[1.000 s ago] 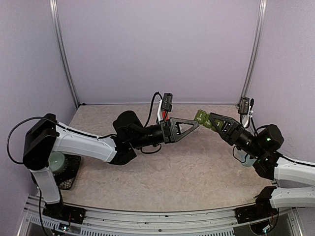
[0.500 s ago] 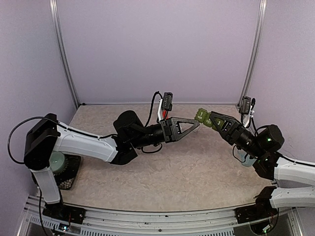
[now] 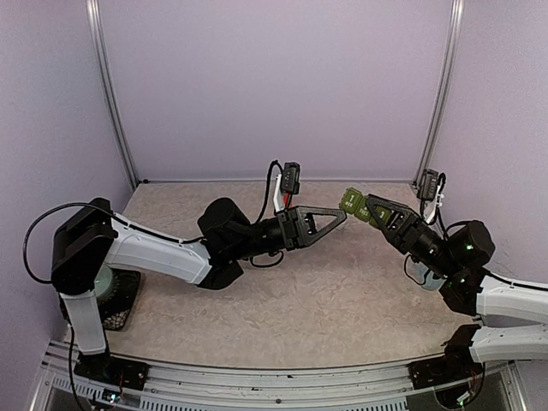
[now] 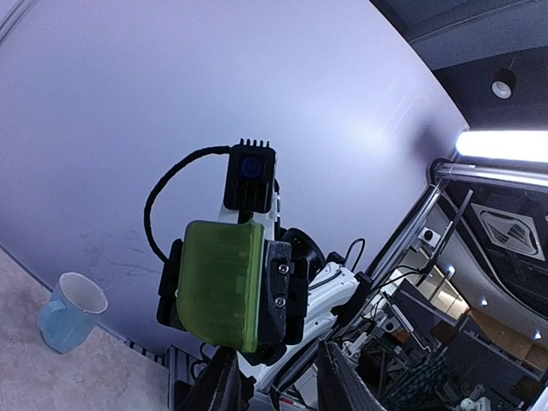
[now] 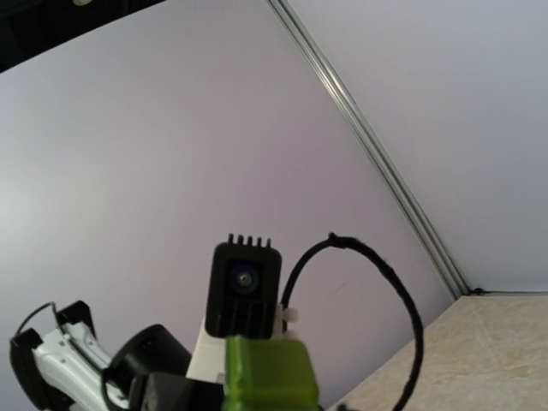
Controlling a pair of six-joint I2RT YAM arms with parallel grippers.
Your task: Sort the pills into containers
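**Green pill box held in the air between the two hands**

I see the right hand [image 3: 367,208] closed on the green pill box [image 3: 350,202]. It holds the box lifted above the far part of the worktop [image 3: 325,291], not resting on it. In my left wrist view the box stands nearly upright, with its broad green face to the camera and the right hand's black fingers clamped on both sides of it. The left hand [image 3: 342,215] points at the box from the opposite side, its tip just beside the lower edge. Its two fingers [image 4: 221,387] show a narrow gap, so it is partly open, and I see nothing clamped between them. Whether it touches the box I cannot tell. A pale blue mug [image 4: 70,312] stands on the worktop, well apart from the box.
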